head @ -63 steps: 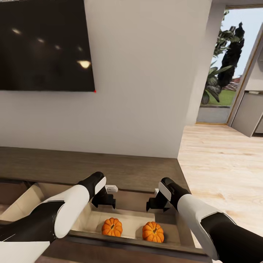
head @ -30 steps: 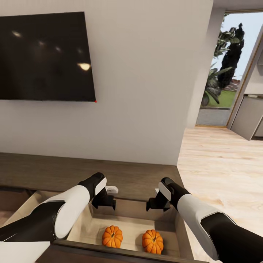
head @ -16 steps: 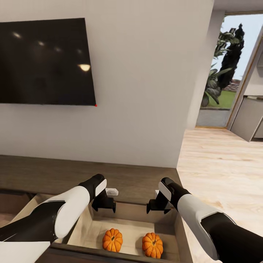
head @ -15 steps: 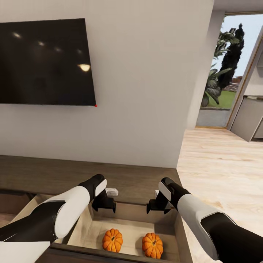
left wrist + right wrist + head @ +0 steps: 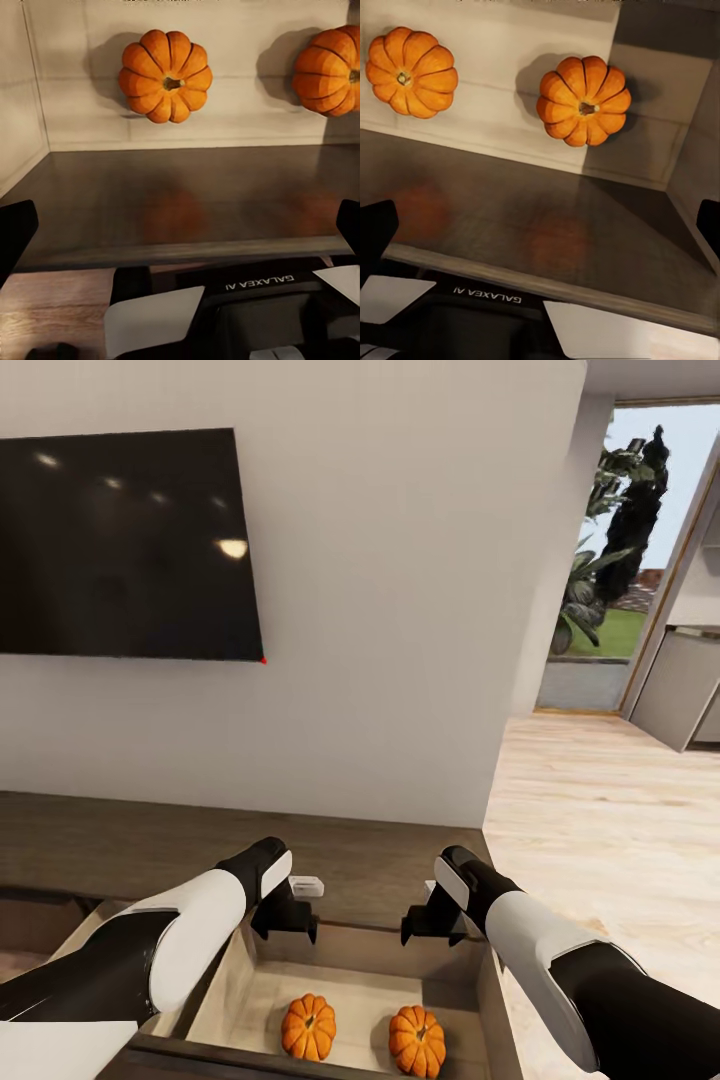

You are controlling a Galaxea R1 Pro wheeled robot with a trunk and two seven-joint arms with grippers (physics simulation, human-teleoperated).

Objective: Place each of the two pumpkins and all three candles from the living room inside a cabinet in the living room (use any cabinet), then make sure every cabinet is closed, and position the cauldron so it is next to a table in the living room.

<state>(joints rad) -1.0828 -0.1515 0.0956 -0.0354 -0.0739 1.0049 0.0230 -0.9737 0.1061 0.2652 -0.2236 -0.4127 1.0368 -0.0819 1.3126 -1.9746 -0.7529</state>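
Observation:
Two orange pumpkins lie side by side on the pale floor of an open drawer of the dark-brown cabinet [image 5: 130, 845]: the left pumpkin [image 5: 308, 1027] [image 5: 166, 75] [image 5: 410, 71] and the right pumpkin [image 5: 417, 1041] [image 5: 330, 60] [image 5: 583, 100]. My left gripper [image 5: 285, 922] [image 5: 180, 229] hangs open above the drawer's back edge, holding nothing. My right gripper [image 5: 430, 925] [image 5: 540, 225] is level with it, open and empty too. Both are well clear of the pumpkins. The candles, the cauldron and the table are out of view.
A large black TV [image 5: 120, 545] hangs on the white wall above the cabinet. The drawer's dark front panel [image 5: 180, 195] stands between the pumpkins and my base. Pale wood floor [image 5: 610, 830] runs to the right toward a glass door with plants outside.
The whole picture has slid downward, so the camera has moved. Against the drawer, both open grippers now sit nearer its back edge. The pumpkins have stayed put.

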